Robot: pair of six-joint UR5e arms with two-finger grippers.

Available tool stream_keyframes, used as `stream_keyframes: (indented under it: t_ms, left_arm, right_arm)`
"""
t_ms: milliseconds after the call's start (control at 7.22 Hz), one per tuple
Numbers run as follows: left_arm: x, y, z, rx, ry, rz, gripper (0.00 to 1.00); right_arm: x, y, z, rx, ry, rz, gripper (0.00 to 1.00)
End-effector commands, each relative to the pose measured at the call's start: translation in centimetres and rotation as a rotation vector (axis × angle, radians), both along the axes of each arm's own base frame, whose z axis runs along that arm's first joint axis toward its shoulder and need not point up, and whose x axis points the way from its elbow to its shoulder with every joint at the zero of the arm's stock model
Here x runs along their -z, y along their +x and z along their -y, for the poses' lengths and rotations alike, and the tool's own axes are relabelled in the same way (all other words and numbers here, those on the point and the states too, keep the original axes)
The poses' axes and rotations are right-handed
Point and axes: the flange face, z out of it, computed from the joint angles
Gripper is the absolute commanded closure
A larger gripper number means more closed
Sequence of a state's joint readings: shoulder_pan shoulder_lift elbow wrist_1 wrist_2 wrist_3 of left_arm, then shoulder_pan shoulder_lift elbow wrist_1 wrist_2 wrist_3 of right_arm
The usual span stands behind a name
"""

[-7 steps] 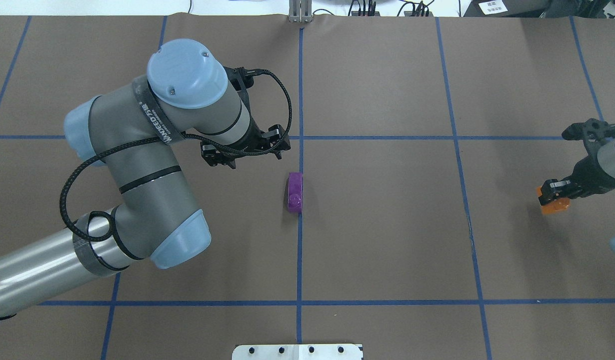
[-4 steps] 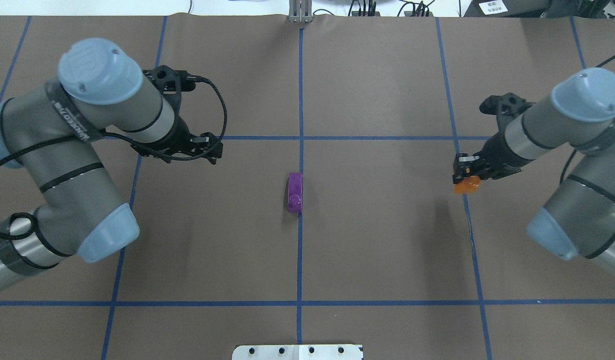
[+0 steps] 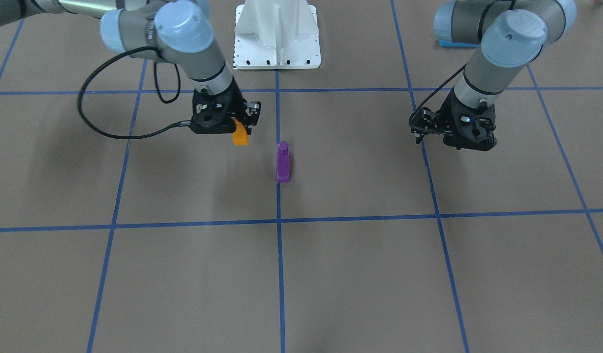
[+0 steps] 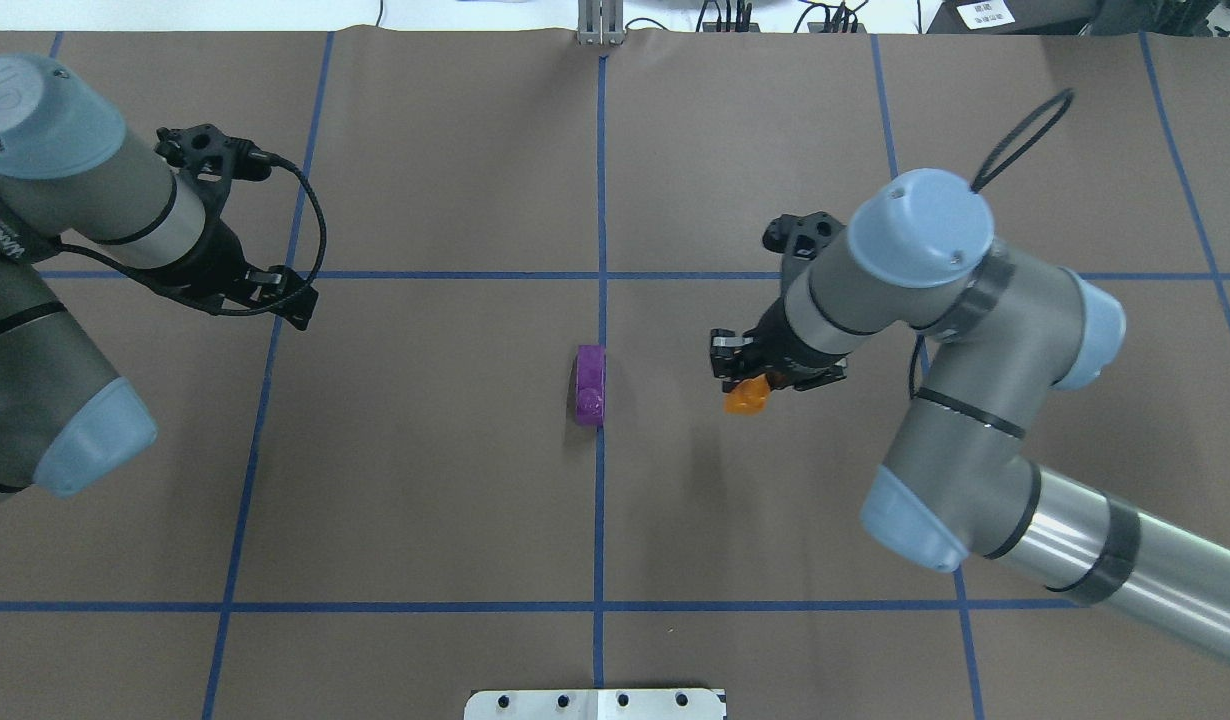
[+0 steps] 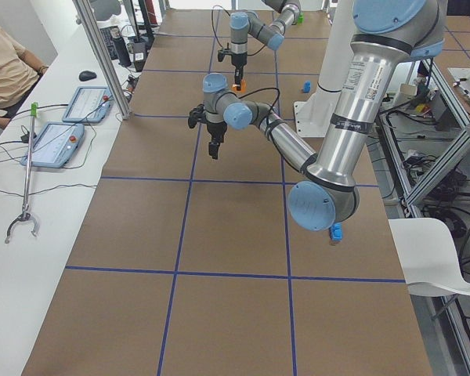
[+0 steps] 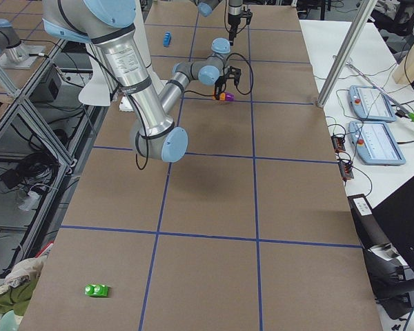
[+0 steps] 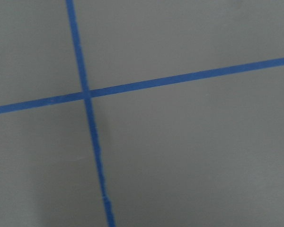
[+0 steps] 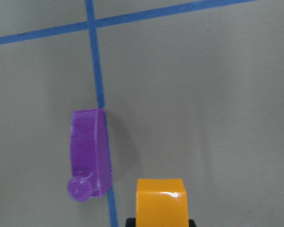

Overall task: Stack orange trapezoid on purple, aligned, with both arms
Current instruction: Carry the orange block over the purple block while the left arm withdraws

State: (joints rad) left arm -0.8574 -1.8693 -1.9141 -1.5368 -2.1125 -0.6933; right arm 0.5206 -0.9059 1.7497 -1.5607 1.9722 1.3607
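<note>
The purple block (image 4: 591, 385) lies on the table's centre line, stud toward the robot; it also shows in the front view (image 3: 283, 163) and in the right wrist view (image 8: 89, 156). My right gripper (image 4: 750, 383) is shut on the orange trapezoid (image 4: 748, 398) and holds it above the table, to the right of the purple block and apart from it. The orange block also shows in the front view (image 3: 240, 134) and the right wrist view (image 8: 161, 201). My left gripper (image 4: 265, 300) is open and empty, far left of the purple block. The left wrist view shows only bare table.
The white robot base plate (image 3: 277, 54) stands at the near centre edge. A small blue block (image 5: 336, 233) lies near the left arm's base and a green block (image 6: 96, 290) at the table's right end. A person (image 5: 4, 70) sits beside the table.
My right arm has carried the orange trapezoid from the far right toward the purple block. My left arm has drawn back to the left, away from the purple block.
</note>
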Motion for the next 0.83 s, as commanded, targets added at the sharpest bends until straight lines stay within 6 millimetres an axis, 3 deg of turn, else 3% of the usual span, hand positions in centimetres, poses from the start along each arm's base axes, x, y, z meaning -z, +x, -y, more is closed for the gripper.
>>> stream_keyframes:
  t_ms: [0, 693]
  left_arm:
    - [-0.2, -0.2, -0.2, -0.014, -0.011, -0.012, 0.00]
    - [-0.1, -0.2, -0.2, -0.007, -0.017, -0.014, 0.00]
  right_arm:
    - [5.1, -5.8, -0.9, -0.028, -0.003, -0.033, 1.00]
    - [3.6, -6.5, 0.2, 0.054, 0.153, -0.089, 1.00]
